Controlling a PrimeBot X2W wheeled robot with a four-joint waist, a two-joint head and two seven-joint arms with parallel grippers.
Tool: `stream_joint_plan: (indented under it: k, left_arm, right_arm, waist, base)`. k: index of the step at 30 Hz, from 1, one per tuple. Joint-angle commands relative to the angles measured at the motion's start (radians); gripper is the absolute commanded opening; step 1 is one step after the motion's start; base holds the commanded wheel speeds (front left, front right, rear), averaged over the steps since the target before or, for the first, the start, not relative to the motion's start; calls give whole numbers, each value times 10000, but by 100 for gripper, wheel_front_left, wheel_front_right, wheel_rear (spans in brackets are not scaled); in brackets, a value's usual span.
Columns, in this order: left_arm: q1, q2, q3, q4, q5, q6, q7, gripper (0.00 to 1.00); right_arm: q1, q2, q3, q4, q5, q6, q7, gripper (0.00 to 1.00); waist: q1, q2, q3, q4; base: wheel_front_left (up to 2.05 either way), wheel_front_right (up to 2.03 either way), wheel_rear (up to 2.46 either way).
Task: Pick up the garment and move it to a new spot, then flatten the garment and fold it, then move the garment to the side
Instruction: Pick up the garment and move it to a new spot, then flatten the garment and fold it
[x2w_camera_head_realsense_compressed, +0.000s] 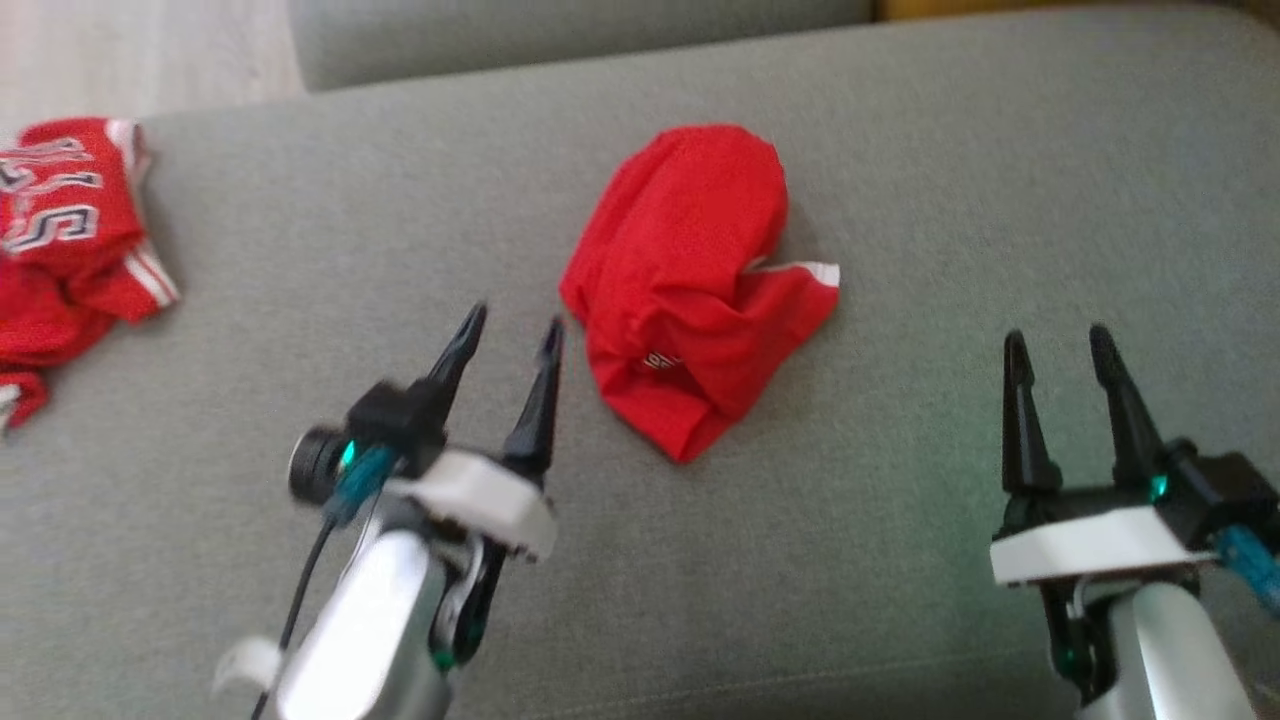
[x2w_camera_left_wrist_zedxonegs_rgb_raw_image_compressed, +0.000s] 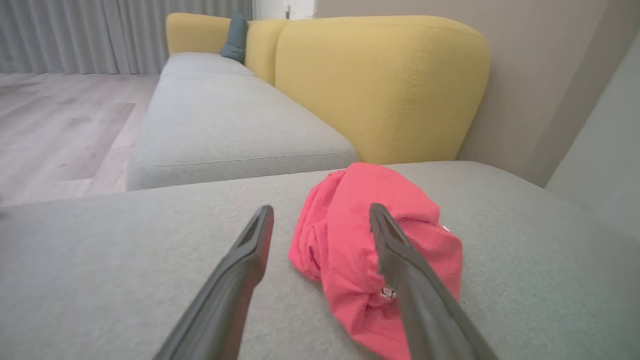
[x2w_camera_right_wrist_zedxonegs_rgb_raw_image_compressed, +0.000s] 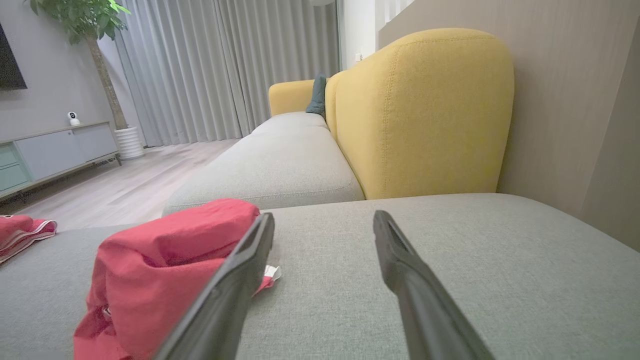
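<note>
1. Grey upholstery of a sofa cushion (x2w_camera_head_realsense_compressed: 900, 560) carries everything, with a yellow backrest (x2w_camera_left_wrist_zedxonegs_rgb_raw_image_compressed: 385, 85) behind it in the wrist views.
2. At lower centre-left of the head view the left tool (x2w_camera_head_realsense_compressed: 515, 320) hovers, fingers apart and empty. Its tips are just beside the cloth's near-left edge, likely drawing back from it.
3. At lower right the right tool (x2w_camera_head_realsense_compressed: 1057, 340) also stands with fingers apart, holding nothing and well clear of the cloth. It seems to be waiting to take the other side.
4. Mid-frame, the red garment (x2w_camera_head_realsense_compressed: 690, 290) lies crumpled in a heap, with a white-trimmed edge poking out to the right. I judge it set at its new spot, not yet flattened.
5. At the left edge a lettered red jersey (x2w_camera_head_realsense_compressed: 60, 230) lies bunched, well apart.
</note>
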Motion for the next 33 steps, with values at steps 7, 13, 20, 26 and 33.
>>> stream_joint_plan:
  k: [7,13,20,26,33]
  left_arm:
    - [1228,148,1151,-1098,154,272,-121,100]
    - [2178,144,1599,-1648,425,414,-121,100]
    - [2822,100,1940,-2000,569,369,-121,100]
    - [3009,60,2087,-1939,603,303,-122,100]
    - [3016,25,2146,-1881,654,250,-122,100]
  right_arm:
    - [442,-41,208,-99,210,-9,-64,100]
    - [838,-41,293,-89,389,-9,-64,100]
    - [1088,-41,363,-183,540,-9,-64,100]
    - [1102,-41,396,-203,541,-9,-65,100]
    - [1111,-41,385,-233,489,-9,-65,100]
  waist:
    - [1,0,-804,644]
    - [1,0,-1017,822]
    - [1,0,-1160,906]
    - [1,0,-1183,941]
    - [1,0,-1137,1006]
  base:
    - [0,0,0]
    - [0,0,0]
    - [0,0,0]
    - [0,0,0]
    - [0,0,0]
